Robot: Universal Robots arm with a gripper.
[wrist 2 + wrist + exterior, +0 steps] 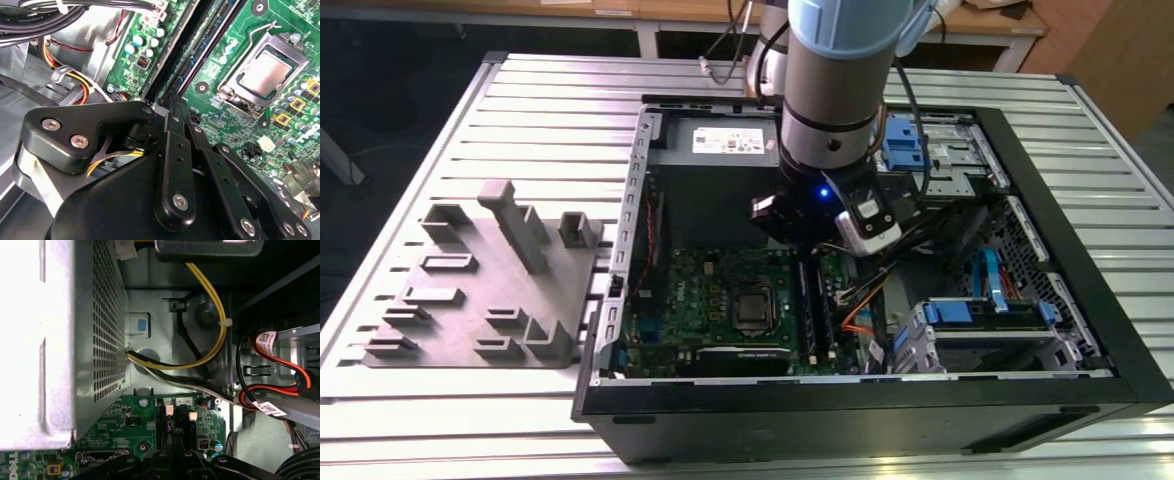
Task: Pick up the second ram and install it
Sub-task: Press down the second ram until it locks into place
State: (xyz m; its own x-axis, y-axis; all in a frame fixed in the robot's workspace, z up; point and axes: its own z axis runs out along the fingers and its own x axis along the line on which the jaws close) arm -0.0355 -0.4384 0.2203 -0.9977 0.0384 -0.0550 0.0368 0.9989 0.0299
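Hovering over motherboard [240, 30] memory slots [200, 45], end effector [176, 107] fingers pressed together, cannot tell if ram held.

Arm [834, 100] vertical, gripper [175, 107] pointing down w/ fingers pinched together

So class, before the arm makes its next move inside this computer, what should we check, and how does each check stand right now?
1. Pincer above the memory slots: ok.
2. Pincer shut: ok.
3. Second ram held in the pincer: cannot tell.
4. Yellow cables away from the slots: ok.
5. Case side open, arm reaching in: ok.
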